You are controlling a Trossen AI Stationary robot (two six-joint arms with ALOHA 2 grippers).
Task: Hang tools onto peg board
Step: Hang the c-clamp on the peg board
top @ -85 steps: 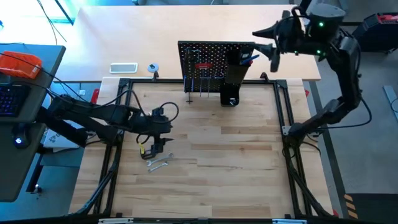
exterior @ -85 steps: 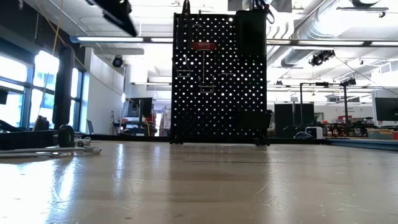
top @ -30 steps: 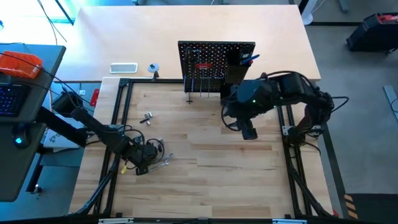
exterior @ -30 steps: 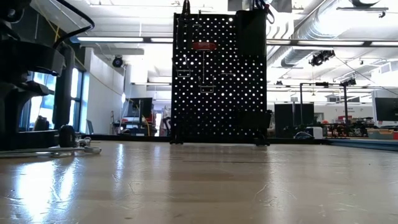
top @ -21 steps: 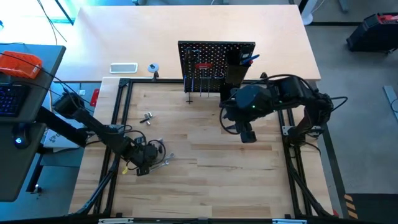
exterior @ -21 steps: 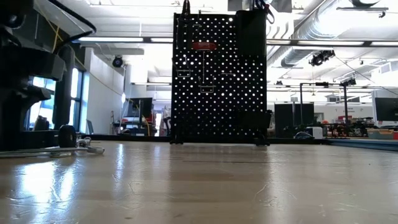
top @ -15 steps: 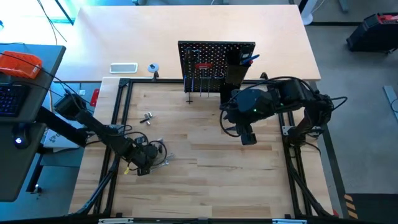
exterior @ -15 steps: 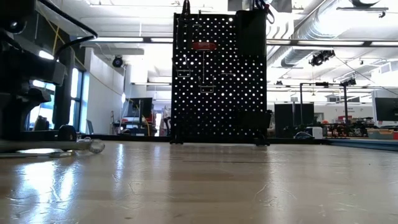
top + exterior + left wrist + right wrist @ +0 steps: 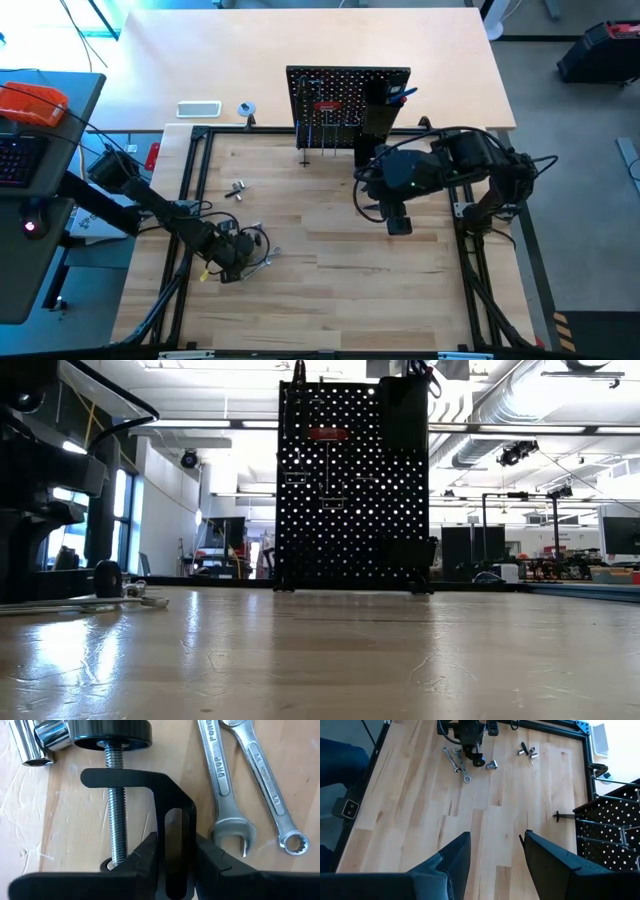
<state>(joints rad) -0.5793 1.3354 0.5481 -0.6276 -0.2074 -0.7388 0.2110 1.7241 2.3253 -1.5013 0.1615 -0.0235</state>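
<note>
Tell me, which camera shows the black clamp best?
The left wrist view: the clamp fills it, screw and frame plain. The right wrist view shows it small; from above the arm mostly hides it; the low view shows nothing clear.

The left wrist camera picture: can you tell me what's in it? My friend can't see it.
The left gripper has its two dark fingers closed around the spine of a black C-clamp that lies on the wooden table. Two silver wrenches lie side by side next to the clamp, and a shiny metal socket sits by its round knob.

Table centre (image 9: pixel 330 250) open — wrenches (image 9: pixel 240 790) crowd C-clamp (image 9: pixel 150 795)
</note>
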